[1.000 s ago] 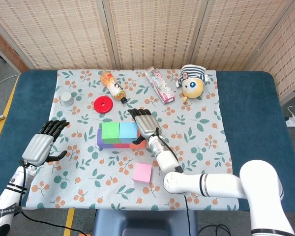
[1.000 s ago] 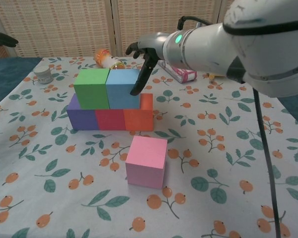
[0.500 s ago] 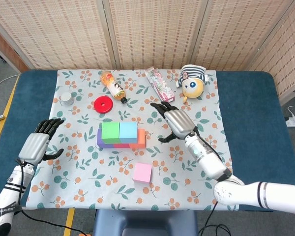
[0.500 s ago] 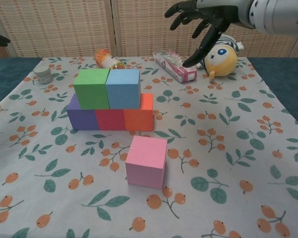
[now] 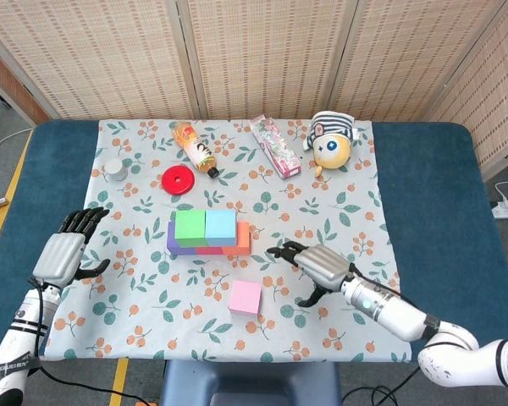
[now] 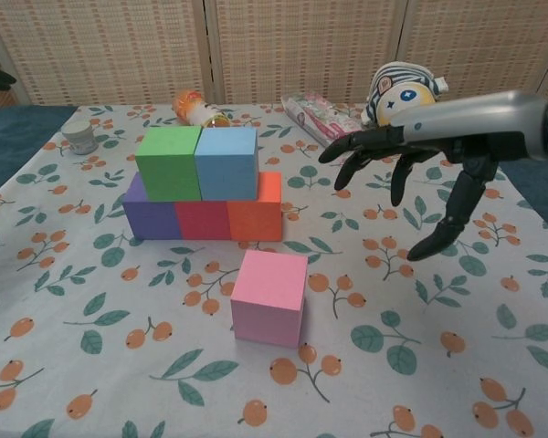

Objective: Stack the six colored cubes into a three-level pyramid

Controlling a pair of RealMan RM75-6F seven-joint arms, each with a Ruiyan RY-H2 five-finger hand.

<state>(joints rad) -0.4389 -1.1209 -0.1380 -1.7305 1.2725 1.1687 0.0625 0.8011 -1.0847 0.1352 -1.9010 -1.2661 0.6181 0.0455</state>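
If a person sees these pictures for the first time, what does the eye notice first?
Probably the half-built stack at the cloth's centre: green cube and blue cube on a purple, red and orange row. Next, the lone pink cube in front, with the right hand spread open in the air beside it.

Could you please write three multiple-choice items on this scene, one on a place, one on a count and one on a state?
1. Where is the pink cube?
A. On top of the green cube
B. Alone on the cloth, in front of the stack
C. In the right hand

2. How many cubes sit on the second level?
A. Two
B. One
C. Three

3. What is the right hand doing?
A. Gripping the blue cube
B. Pressing on the plush toy
C. Hovering with fingers apart, holding nothing

Answers:
1. B, it stands apart from the stack, nearer the robot.
2. A, the green cube and the blue cube rest on the bottom row.
3. C, its fingers are spread and touch no object.
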